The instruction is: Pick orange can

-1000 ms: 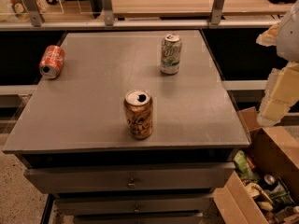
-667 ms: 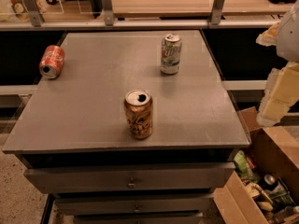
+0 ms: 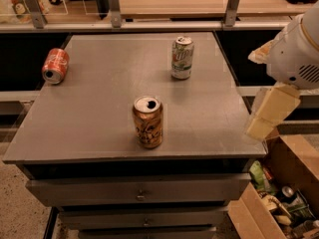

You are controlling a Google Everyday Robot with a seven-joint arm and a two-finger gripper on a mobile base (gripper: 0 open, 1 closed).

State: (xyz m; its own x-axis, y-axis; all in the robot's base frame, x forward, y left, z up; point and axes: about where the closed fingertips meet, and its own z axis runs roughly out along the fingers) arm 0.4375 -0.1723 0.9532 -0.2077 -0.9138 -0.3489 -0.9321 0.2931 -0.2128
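Note:
The orange can (image 3: 148, 122) stands upright near the front middle of the grey table (image 3: 94, 118); it is golden-orange with dark swirling print and an open silver top. My gripper (image 3: 262, 119), cream coloured, hangs under the white arm (image 3: 296, 54) at the table's right edge. It is to the right of the can, well apart from it, and holds nothing that I can see.
A green-and-white can (image 3: 182, 58) stands upright at the back right. A red-orange can (image 3: 55, 65) lies on its side at the left edge. An open cardboard box (image 3: 279, 198) of clutter sits on the floor at the lower right. Drawers (image 3: 139, 193) run below the tabletop.
The arm and gripper have moved a little to the left, closer to the table's right edge. The cans have not moved.

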